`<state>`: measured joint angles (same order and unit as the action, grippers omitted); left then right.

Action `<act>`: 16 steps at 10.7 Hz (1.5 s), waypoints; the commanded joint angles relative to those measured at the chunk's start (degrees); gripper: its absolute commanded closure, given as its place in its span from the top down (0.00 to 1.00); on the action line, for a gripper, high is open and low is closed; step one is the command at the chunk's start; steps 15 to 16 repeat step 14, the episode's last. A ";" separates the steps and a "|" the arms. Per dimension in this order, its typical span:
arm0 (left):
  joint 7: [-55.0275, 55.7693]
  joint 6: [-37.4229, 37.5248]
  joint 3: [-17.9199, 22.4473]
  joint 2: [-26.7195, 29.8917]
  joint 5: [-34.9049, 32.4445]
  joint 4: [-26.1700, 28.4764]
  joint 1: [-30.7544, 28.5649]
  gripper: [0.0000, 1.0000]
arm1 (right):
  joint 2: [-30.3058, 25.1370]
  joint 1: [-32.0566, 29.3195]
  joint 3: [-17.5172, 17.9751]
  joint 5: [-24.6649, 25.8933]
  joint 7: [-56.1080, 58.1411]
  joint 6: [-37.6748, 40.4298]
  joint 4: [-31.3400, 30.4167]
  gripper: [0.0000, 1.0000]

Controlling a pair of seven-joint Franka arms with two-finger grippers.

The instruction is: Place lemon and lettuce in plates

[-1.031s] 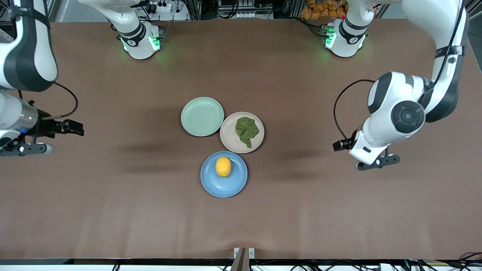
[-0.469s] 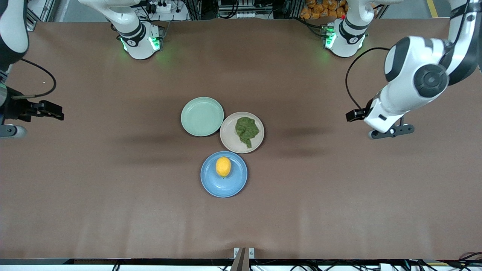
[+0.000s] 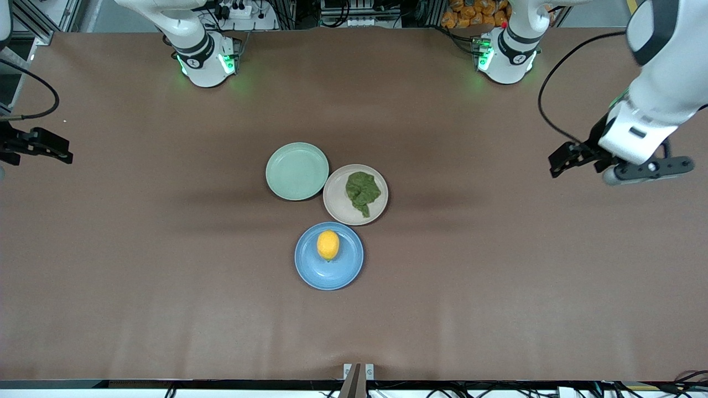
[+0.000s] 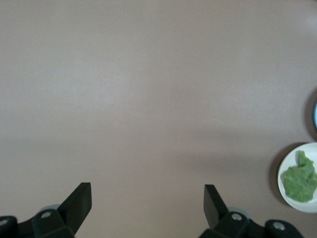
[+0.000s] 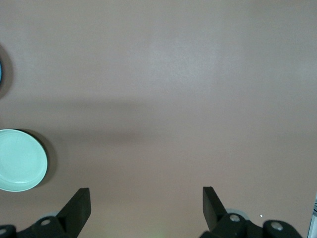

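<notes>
**Both arms drawn back to the worktop ends; lemon and lettuce sitting in plates**

Left gripper [image 4: 147, 198]: fingers [image 4: 80, 198] spread wide apart, nothing between them. It hangs over bare brown worktop [image 3: 498, 287] at the left arm's end, roughly 3 o'clock from the plate cluster in the front view [image 3: 644, 168].

Right gripper [image 5: 146, 198]: fingers [image 5: 79, 199] likewise wide apart and empty. It hangs over bare worktop at the right arm's end, roughly 9 o'clock from the cluster; the front view shows only part of it at the frame edge [image 3: 33, 146].

Plate cluster, mid-worktop, three round shallow matte plates close together:
- Light blue plate [image 3: 343, 271], nearest the front camera. The small oval yellow-orange lemon [image 3: 328, 245] lies in it, off centre toward 12 o'clock.
- Pale beige-pink plate [image 3: 336, 199], at about 1 o'clock from the blue plate, rims close or touching; cannot tell which. The dark green wrinkly lettuce leaf [image 3: 363, 192] lies in it, pointed tip toward 6 o'clock. Also seen in the left wrist view, plate [image 4: 285, 183] and leaf [image 4: 300, 178].
- Pale mint-green plate [image 3: 297, 171], at about 10 o'clock from the beige-pink plate, rims touching or nearly so. Holds nothing. Also in the right wrist view [image 5: 20, 159].

Both grippers are well apart from all three plates.
</notes>
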<state>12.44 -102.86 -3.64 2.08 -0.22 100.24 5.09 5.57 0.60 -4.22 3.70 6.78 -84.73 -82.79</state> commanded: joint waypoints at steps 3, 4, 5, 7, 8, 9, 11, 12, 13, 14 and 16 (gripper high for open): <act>-5.23 11.87 -2.24 0.29 0.66 -9.87 -1.31 1.00 | -1.70 -1.39 1.05 -0.01 -0.27 1.85 0.86 1.00; -6.97 12.33 -2.16 0.12 0.66 -11.71 -0.96 1.00 | -1.70 -1.39 1.14 -0.10 -0.19 2.02 1.05 1.00; -7.34 12.33 -2.33 0.46 0.66 -11.99 -0.70 1.00 | -1.79 -1.39 1.05 -0.10 -0.19 2.55 1.05 1.00; -7.34 12.68 -2.68 0.64 0.66 -12.08 -0.52 1.00 | -1.79 -1.48 1.05 -0.10 -0.19 2.55 1.75 1.00; -7.26 12.77 -2.68 0.73 0.74 -12.08 -0.35 1.00 | -1.79 -1.48 0.96 -0.18 -0.27 2.55 2.10 1.00; -7.26 12.95 -3.29 0.91 1.18 -12.08 -0.52 1.00 | -1.79 -1.74 0.96 -0.18 -0.36 2.64 2.02 1.00; -7.26 12.95 -3.30 0.73 0.66 -12.08 -0.78 1.00 | -1.79 -1.83 1.05 -0.27 -0.36 2.29 1.84 1.00; -7.17 13.03 -3.39 0.73 0.66 -12.17 -0.70 1.00 | -1.70 -1.74 1.05 -0.27 -0.36 1.94 1.75 1.00; -7.17 13.12 -3.39 0.73 0.66 -12.08 -0.61 1.00 | -1.79 -1.83 0.96 -0.27 -0.36 1.33 1.67 1.00; -7.17 13.21 -3.47 0.73 0.74 -12.17 -0.61 1.00 | -1.79 -1.83 0.96 -0.27 -0.36 0.45 1.58 1.00; -7.17 13.21 -3.47 0.73 0.74 -12.17 -0.61 1.00 | -1.79 -1.83 0.96 -0.27 -0.36 0.45 1.58 1.00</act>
